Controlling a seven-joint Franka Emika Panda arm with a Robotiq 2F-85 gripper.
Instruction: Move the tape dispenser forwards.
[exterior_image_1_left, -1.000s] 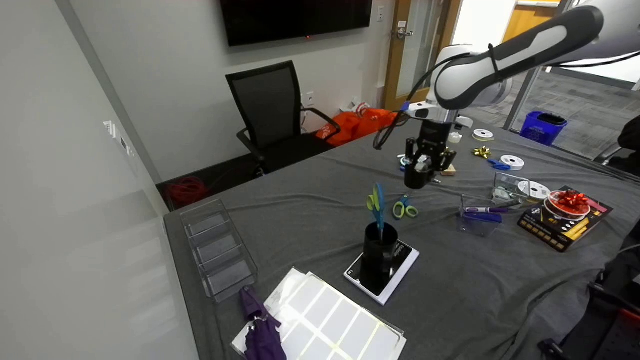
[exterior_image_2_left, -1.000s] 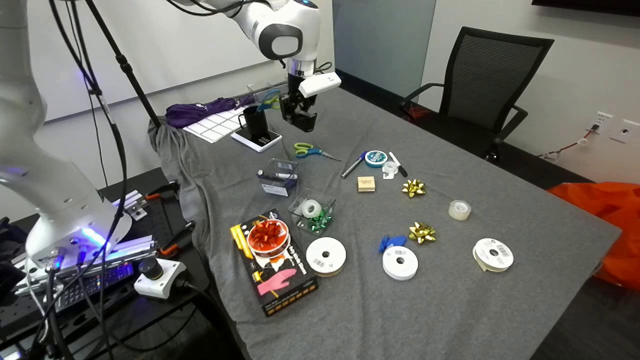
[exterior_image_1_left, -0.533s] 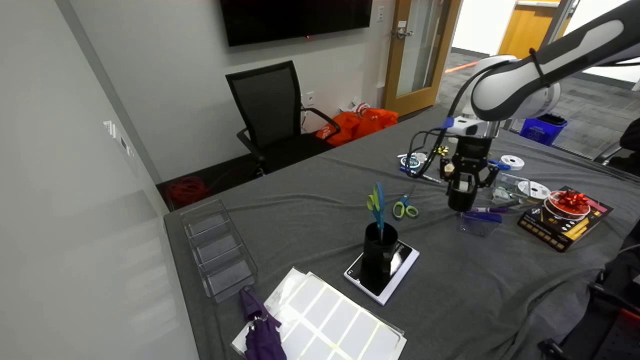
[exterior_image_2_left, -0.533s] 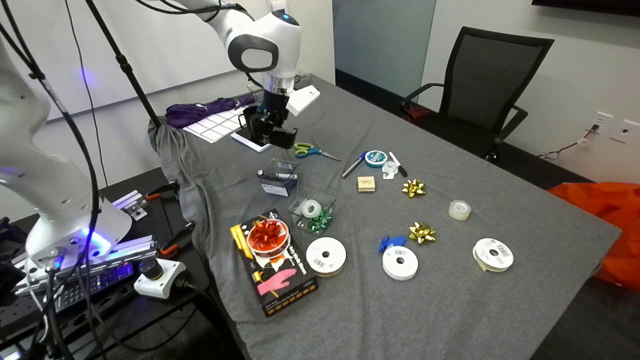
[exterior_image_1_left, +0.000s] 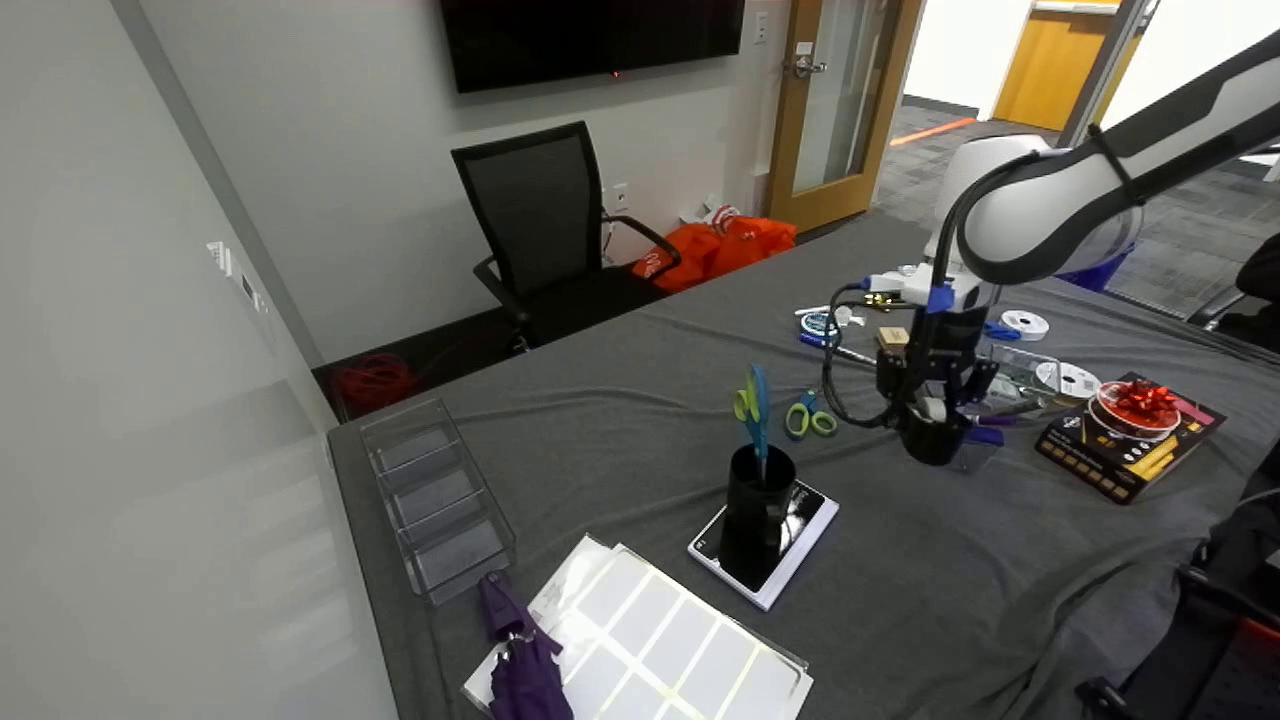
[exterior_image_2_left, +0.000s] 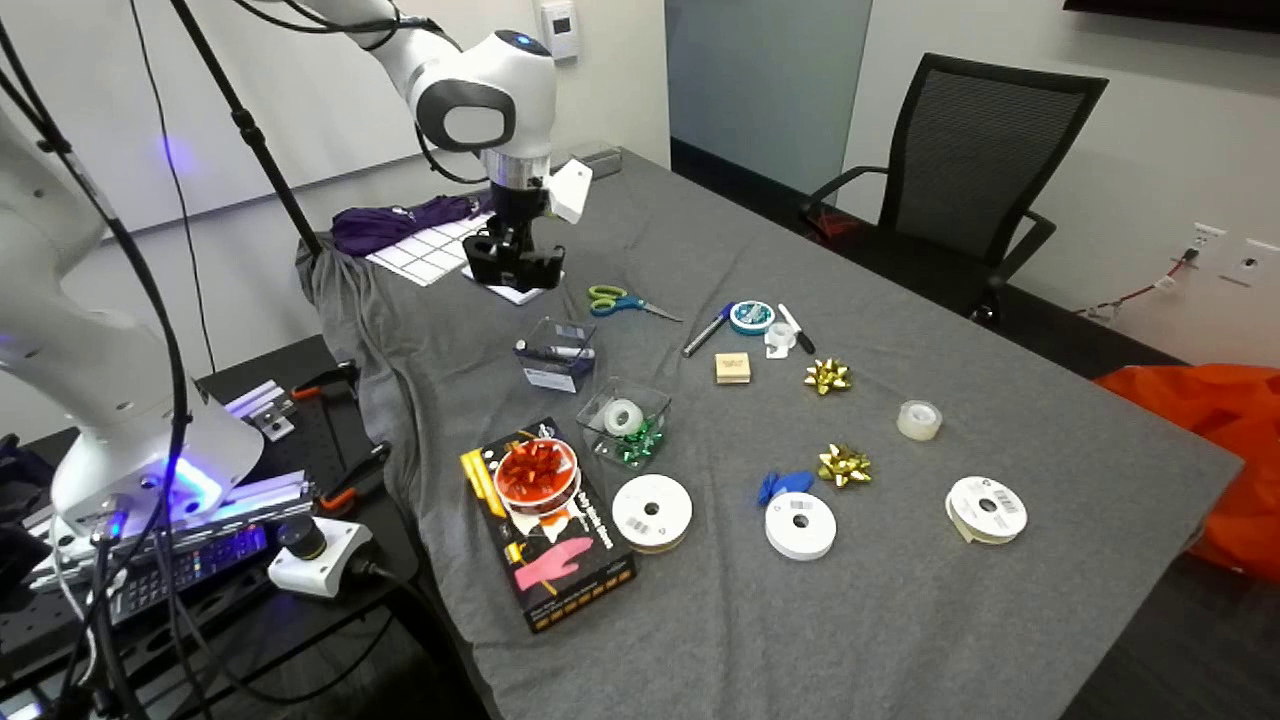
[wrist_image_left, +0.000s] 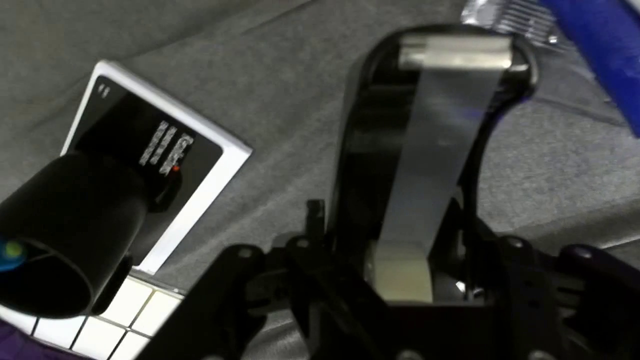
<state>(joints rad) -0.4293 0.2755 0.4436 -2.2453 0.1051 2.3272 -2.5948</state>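
Note:
The black tape dispenser (wrist_image_left: 372, 135) fills the middle of the wrist view, with a strip of clear tape running over it to a metal cutter. My gripper (wrist_image_left: 395, 240) is shut on its sides near the tape roll. In an exterior view the gripper (exterior_image_1_left: 935, 380) holds the dispenser (exterior_image_1_left: 933, 442) above the table, in front of the clear pen box. In an exterior view the gripper (exterior_image_2_left: 513, 238) with the dispenser (exterior_image_2_left: 530, 272) is in front of the black mug, which it hides. The fingertips are dark and partly hidden.
A black mug (exterior_image_1_left: 760, 490) with scissors stands on a white-edged flat box (exterior_image_1_left: 800, 540). Green-handled scissors (exterior_image_2_left: 622, 301) lie on the table. Clear boxes (exterior_image_2_left: 557, 352), a black glove box (exterior_image_2_left: 560, 560) and ribbon spools (exterior_image_2_left: 800, 526) stand around. Label sheets (exterior_image_1_left: 660, 640) lie near the wall.
My gripper has carried the dispenser across the table, past the scissors towards the robot's base side and the clear pen box. It has moved lower and turned, with the dispenser still held.

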